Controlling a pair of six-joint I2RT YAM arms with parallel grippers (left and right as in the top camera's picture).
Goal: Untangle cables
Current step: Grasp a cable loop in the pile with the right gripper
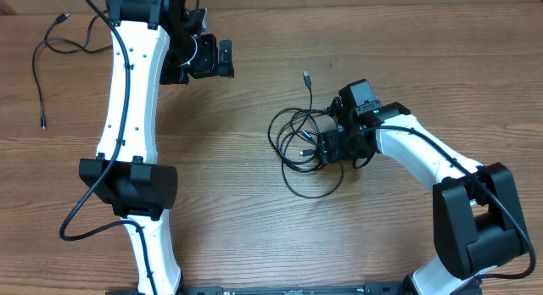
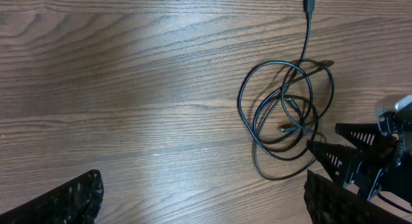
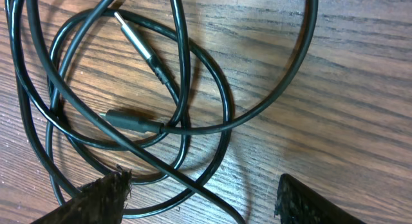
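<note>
On the worktop [image 1: 254, 219], the cables [image 1: 304, 144] lie in one tangled bundle of loops. Right gripper [image 1: 324, 148] sits at the bundle's right edge, open, fingers either side of some loops, nothing clamped. Left gripper [image 1: 226, 60] is up-left of the bundle, well apart, wide open, empty. One loose cord [image 1: 35, 70] lies far left of the bundle.

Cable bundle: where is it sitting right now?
Overhead view: the cable bundle lies right of the table centre, its right edge at the tips of the right tool, well away from the left tool.
</note>
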